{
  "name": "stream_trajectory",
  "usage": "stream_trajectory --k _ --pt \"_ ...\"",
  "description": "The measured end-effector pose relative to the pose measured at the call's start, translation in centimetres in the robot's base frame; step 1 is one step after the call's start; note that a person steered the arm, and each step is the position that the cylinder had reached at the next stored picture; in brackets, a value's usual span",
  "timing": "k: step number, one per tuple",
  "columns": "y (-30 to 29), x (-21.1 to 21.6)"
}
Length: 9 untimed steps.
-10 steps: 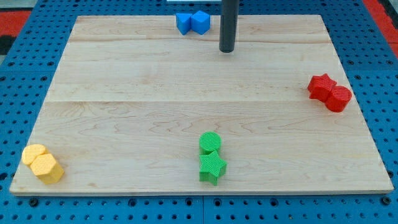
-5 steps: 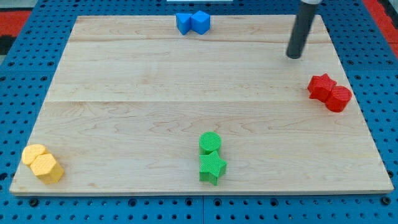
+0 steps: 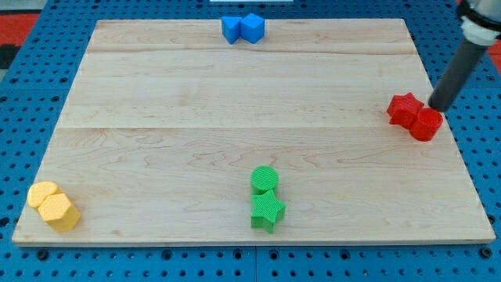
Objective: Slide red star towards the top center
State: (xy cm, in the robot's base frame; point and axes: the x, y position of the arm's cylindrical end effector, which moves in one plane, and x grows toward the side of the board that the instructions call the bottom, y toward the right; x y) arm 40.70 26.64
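The red star lies near the board's right edge, touching a red round block at its lower right. My tip is just to the upper right of the pair, close above the red round block and right of the star. The dark rod leans up toward the view's top right corner.
Two blue blocks sit at the top centre edge. A green round block and a green star sit at bottom centre. Two yellow blocks sit at the bottom left corner. The wooden board ends just right of the red blocks.
My tip has moved from the top centre to the right and down, ending beside the red blocks. No block has moved.
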Motion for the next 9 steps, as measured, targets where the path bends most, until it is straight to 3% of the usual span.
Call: stream_trajectory --k 3,6,9 --pt "-13.7 0.8" --pt "-11.4 3.0" --pt "-9.1 10.2"
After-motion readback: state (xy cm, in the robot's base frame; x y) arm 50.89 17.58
